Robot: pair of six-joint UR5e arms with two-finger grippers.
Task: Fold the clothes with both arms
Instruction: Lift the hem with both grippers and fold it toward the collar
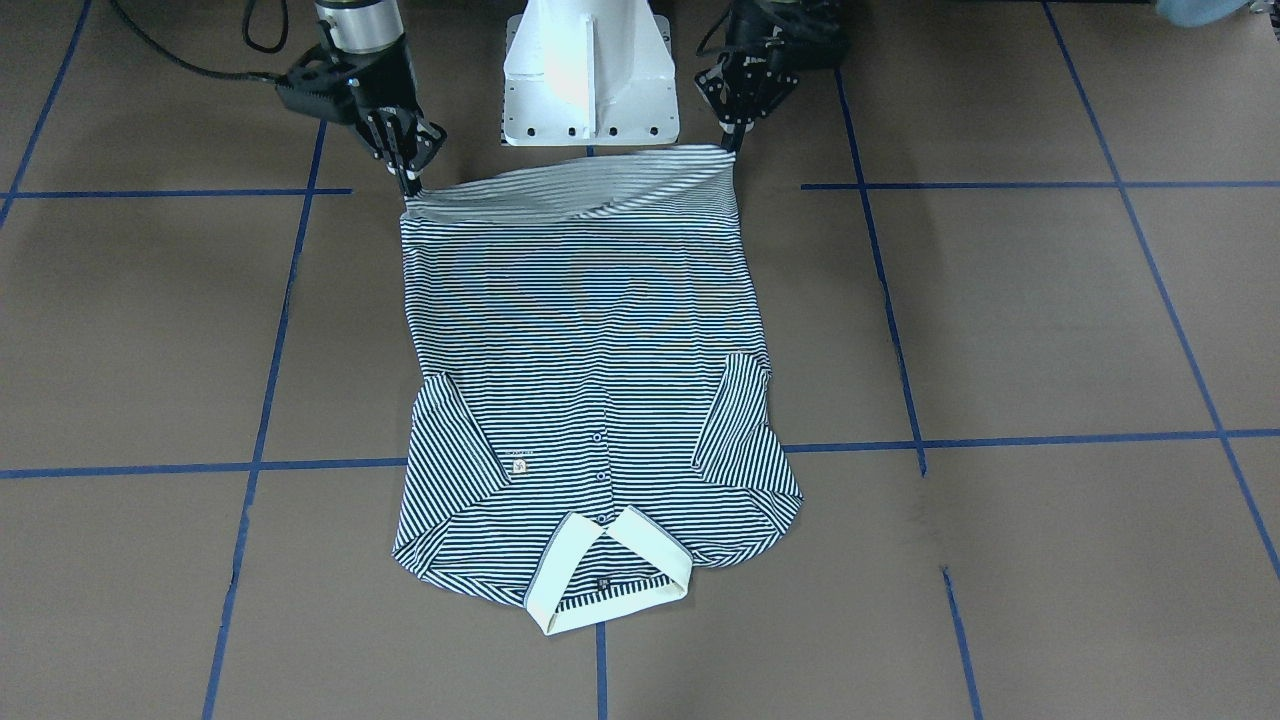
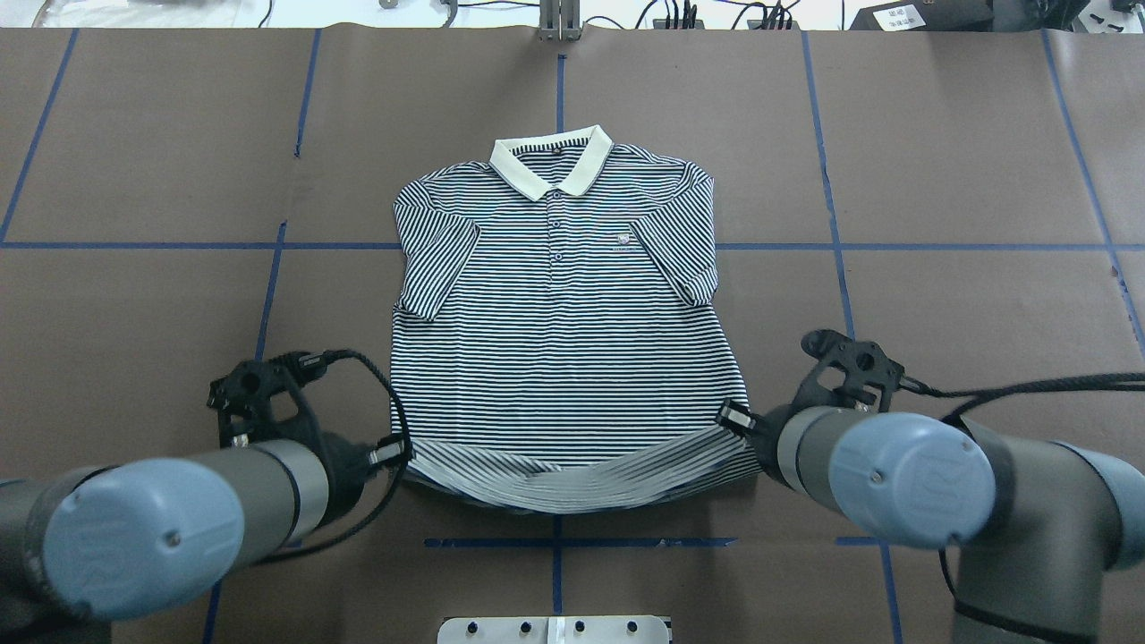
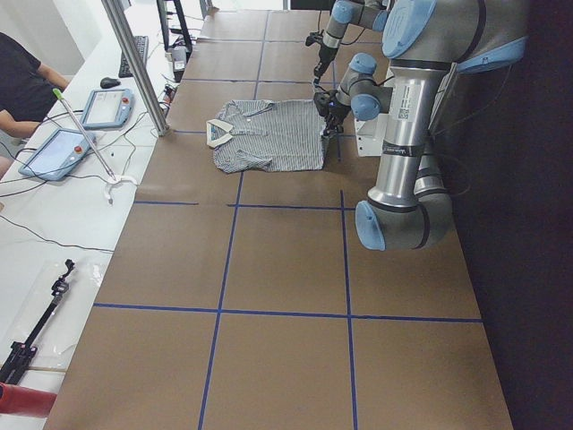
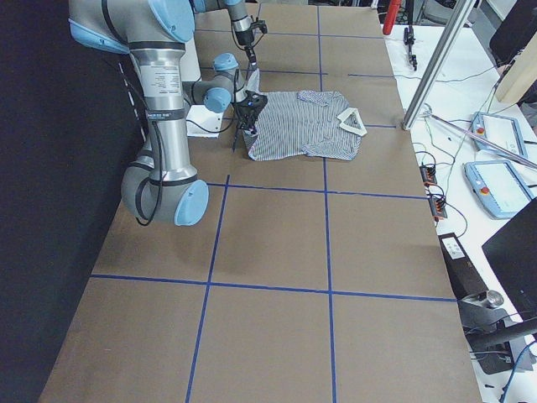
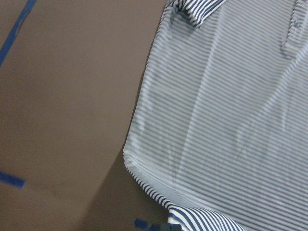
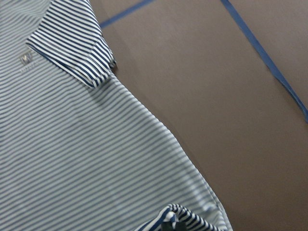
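Observation:
The striped polo shirt lies face up on the brown table, its cream collar on the far side from me. Its bottom hem is raised and turned over, so the paler inside shows. My left gripper is shut on the hem's left corner. My right gripper is shut on the hem's right corner. In the front-facing view the shirt hangs by its hem between the left gripper and the right gripper. Both wrist views show striped cloth bunched at the bottom edge.
The white pedestal base stands just behind the raised hem. Blue tape lines cross the table. A metal post and tablets stand on the operators' side beyond the collar. A black cable trails from the right wrist.

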